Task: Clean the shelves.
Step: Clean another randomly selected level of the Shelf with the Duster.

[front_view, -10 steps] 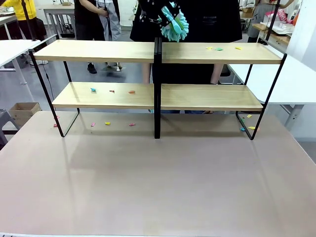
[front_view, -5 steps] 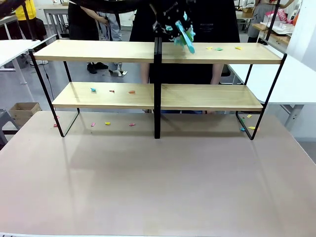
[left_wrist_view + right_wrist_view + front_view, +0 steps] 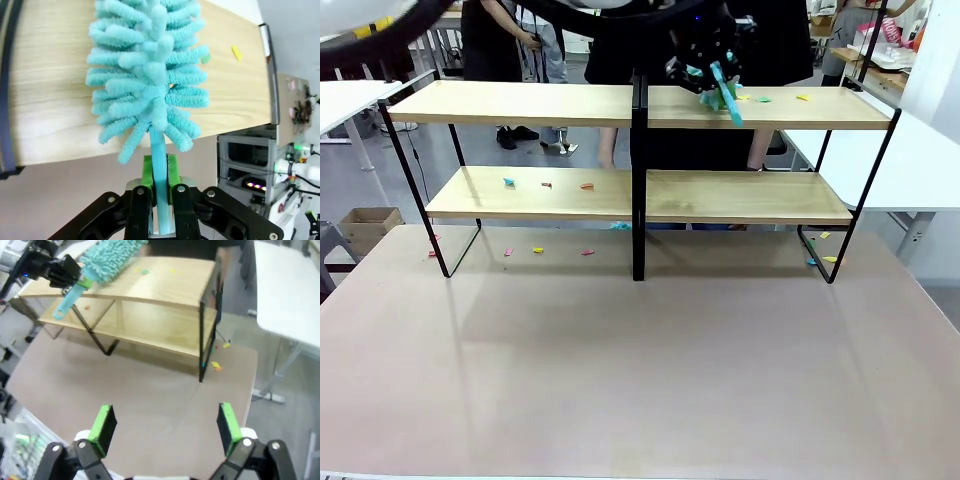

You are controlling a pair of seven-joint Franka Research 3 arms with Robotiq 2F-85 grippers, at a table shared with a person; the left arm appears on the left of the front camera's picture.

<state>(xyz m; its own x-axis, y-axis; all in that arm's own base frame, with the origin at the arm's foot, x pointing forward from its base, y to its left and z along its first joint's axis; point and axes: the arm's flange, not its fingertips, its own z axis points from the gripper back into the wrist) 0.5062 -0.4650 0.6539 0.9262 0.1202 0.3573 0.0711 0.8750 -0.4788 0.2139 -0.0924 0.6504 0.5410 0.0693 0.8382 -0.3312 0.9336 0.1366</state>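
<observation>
Little weight judged in duster (image 3: 150,75), clamped by slim stiff handle between left fingers (image 3: 148,172); soft head beyond them over shelves (image 3: 50,100); right fingers (image 3: 104,425) apart

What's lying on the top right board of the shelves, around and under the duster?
On the light-wood top right board lie small coloured paper scraps, beside the fluffy turquoise microfibre duster. In the left wrist view, whatever sits directly beneath the duster's head is covered.
</observation>
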